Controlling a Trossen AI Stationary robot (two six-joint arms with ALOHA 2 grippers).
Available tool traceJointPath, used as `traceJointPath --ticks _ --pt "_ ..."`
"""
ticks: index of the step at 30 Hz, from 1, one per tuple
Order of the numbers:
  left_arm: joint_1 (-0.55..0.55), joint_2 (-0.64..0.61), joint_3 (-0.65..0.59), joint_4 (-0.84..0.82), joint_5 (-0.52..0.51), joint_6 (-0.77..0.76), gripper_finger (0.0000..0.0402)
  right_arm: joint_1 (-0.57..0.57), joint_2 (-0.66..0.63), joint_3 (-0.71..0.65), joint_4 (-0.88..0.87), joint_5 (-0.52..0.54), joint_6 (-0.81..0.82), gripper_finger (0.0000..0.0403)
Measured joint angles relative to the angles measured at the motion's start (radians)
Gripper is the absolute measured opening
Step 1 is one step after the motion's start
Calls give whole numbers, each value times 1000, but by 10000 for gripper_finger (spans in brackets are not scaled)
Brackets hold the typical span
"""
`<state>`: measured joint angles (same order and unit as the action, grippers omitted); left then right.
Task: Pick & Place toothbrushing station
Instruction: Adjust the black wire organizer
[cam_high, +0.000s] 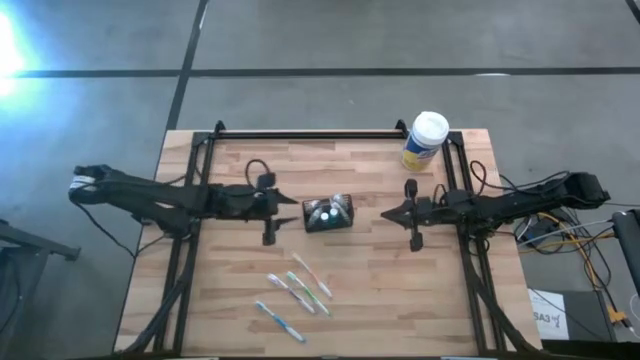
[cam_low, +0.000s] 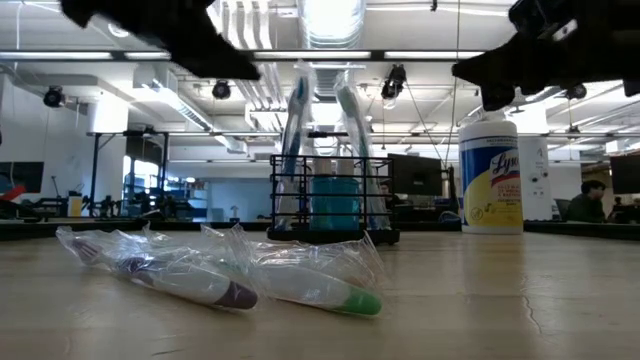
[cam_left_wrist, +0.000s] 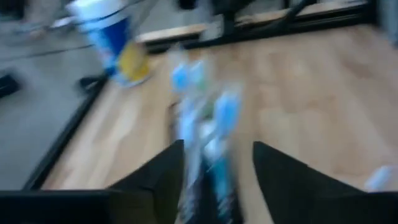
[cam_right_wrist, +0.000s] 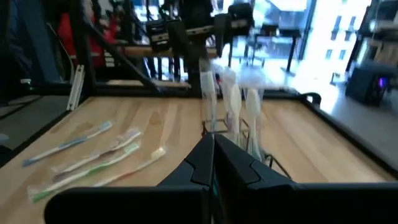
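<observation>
Station: the small black rectangular wire holder (cam_high: 329, 214) stands upright near the middle of the pale wooden slatted surface (cam_high: 240, 290), with at least 3 wrapped toothbrushes standing in it.
Loose brushes: 4 plastic-wrapped toothbrushes (cam_high: 297, 290) lie flat on the surface, apart from the holder, on its near side in the low view.
Left hand: the left hand (cam_high: 287, 222) sits just beside the holder's left side, fingers parted and empty; in its blurred wrist view the 2 dark fingers (cam_left_wrist: 281, 172) stand apart with the holder's brushes between or just beyond them, and I cannot tell which.
Right hand: the right hand (cam_high: 388, 214) waits to the holder's right, near but not touching, fingers pressed together on nothing.
Bystander object: a yellow cylindrical wipes canister with a white cap (cam_high: 424, 140) stands at the far right corner, well clear of the holder.
Step, as judged: the holder looks just set down or about to be gripped; the pictures alone do not settle which.
Risk 1: a parted finger may catch the tall wrapped brushes, and the light holder tips.
Risk 2: closing on the crinkly wrappers instead of the ribbed frame gives a slipping grip.
Risk 3: a low sideways move could drag the holder into the loose brushes.
</observation>
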<state>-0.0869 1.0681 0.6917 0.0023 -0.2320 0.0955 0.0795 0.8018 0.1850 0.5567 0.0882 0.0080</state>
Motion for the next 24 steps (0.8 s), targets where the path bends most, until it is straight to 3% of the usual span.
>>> traceJointPath --ticks 2,7,11,15,24 --pt "-9 -49 -59 -5 -65 -41 151 1 32 34 -43 44 45 8" --pt "-15 -124 -238 63 -29 -217 20 1 190 87 -158 166 229 8" --pt "-20 -111 -370 212 -1 -320 11 1 343 138 -157 234 344 8" --pt "-20 -67 -430 340 4 -380 5 0 486 208 -158 236 385 8" --pt "-18 73 -369 390 4 -381 3 0 709 367 -175 294 361 8"
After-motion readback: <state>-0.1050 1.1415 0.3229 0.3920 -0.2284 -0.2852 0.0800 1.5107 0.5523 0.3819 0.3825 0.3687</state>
